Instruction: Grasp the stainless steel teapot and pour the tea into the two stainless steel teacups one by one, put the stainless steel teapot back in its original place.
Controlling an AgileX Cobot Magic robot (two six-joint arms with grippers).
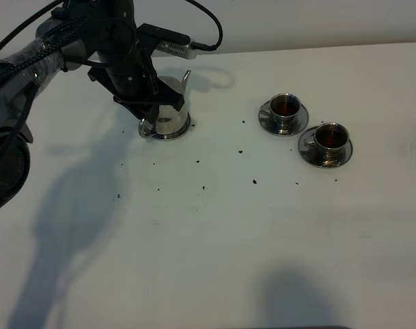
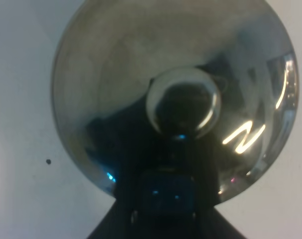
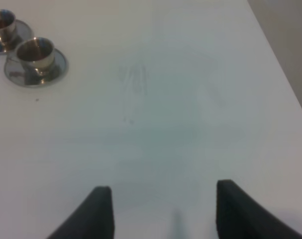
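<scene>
The stainless steel teapot (image 1: 170, 110) stands upright on the white table at the back left. My left gripper (image 1: 144, 104) is down at its handle side, with its dark fingers together at the pot's edge. The left wrist view shows the pot's lid (image 2: 116, 74) and knob (image 2: 183, 102) from right above. The two stainless steel teacups (image 1: 286, 107) (image 1: 331, 137) stand on their saucers (image 1: 268, 122) (image 1: 310, 152) at the right, both holding dark reddish tea (image 1: 286, 104). My right gripper (image 3: 163, 209) is open and empty over bare table; both cups (image 3: 36, 54) (image 3: 1, 21) show in its view.
Small dark specks (image 1: 254, 181) lie scattered on the white table (image 1: 214, 247) between the pot and the cups. The table's back edge (image 1: 317, 49) runs behind the cups. The left arm's cables (image 1: 194, 20) hang above the pot.
</scene>
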